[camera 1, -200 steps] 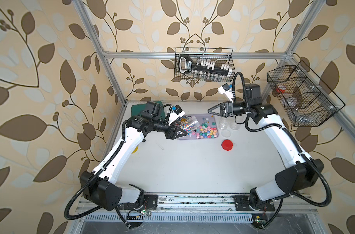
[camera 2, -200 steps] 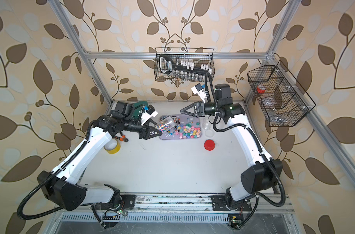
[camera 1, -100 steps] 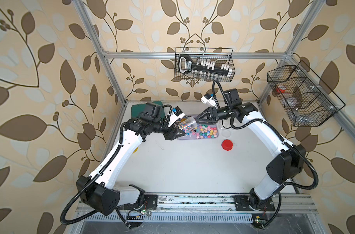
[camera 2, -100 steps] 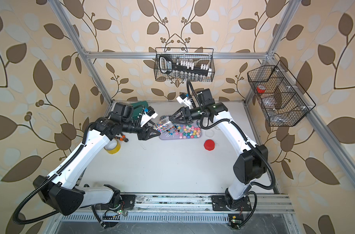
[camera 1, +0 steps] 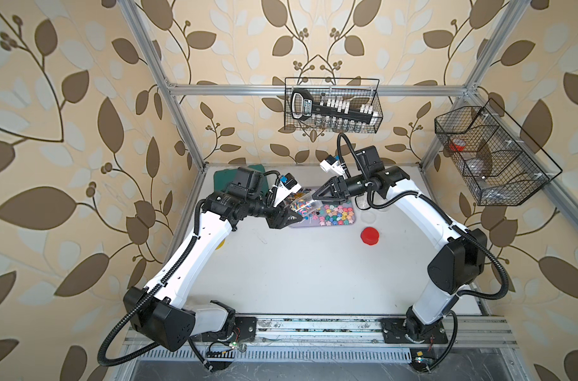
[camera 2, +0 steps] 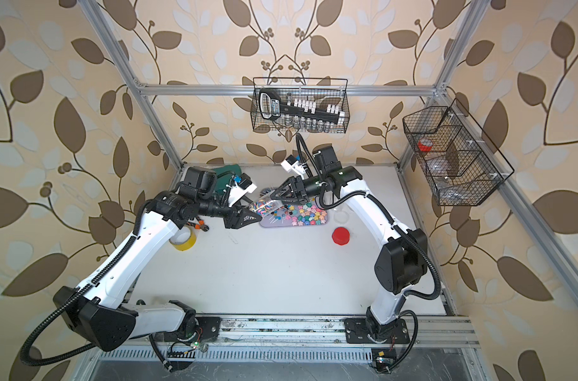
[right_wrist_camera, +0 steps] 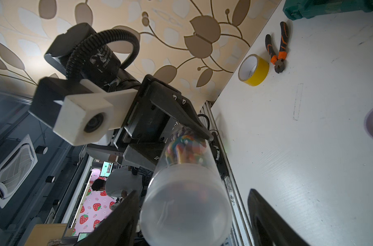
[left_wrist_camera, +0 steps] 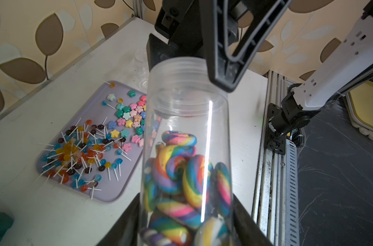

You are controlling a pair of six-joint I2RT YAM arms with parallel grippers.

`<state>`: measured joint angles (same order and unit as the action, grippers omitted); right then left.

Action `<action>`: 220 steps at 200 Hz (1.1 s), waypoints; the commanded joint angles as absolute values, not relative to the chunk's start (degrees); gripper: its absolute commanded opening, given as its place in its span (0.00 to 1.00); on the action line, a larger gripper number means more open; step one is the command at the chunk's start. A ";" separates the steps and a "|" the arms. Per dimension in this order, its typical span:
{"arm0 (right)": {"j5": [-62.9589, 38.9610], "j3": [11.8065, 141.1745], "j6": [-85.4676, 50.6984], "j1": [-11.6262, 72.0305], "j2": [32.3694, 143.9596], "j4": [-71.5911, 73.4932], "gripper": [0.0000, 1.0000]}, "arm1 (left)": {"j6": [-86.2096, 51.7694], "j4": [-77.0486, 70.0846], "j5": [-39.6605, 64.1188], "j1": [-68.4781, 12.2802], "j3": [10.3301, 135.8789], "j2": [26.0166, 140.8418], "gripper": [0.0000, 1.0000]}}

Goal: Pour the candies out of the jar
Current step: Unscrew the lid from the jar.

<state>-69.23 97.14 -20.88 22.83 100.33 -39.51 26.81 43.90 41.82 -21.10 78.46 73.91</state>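
Left wrist: left tool clamps clear plastic jar of rainbow-swirl candies; right tool open around translucent cap, centre before closing.

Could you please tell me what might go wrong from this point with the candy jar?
The right gripper is open, off-centre around the clear lid; closing could twist the jar in the left gripper. Once opened, the rainbow candies may spill past the tray edge, since the jar hangs near its end.

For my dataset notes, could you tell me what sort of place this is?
Probably a robot lab test cell: aluminium frame with leaf-patterned panels, two arms on a base rail, wire baskets.
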 commanded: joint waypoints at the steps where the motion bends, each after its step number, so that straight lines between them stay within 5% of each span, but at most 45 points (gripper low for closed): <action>1: -69.71 99.05 -19.33 23.09 100.33 -39.95 0.73 | 26.75 41.53 45.06 -21.80 78.86 71.55 0.34; 99: -68.78 98.78 -16.80 22.95 99.37 -39.70 0.53 | 25.75 39.41 47.26 -21.80 77.88 70.49 0.34; 220: -72.08 91.20 -9.72 22.59 94.91 -32.05 0.46 | 19.61 31.74 53.77 -21.80 75.95 69.60 0.33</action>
<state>-69.76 94.15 -13.67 22.72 96.60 -35.81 21.41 38.20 46.54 -21.08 74.78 71.85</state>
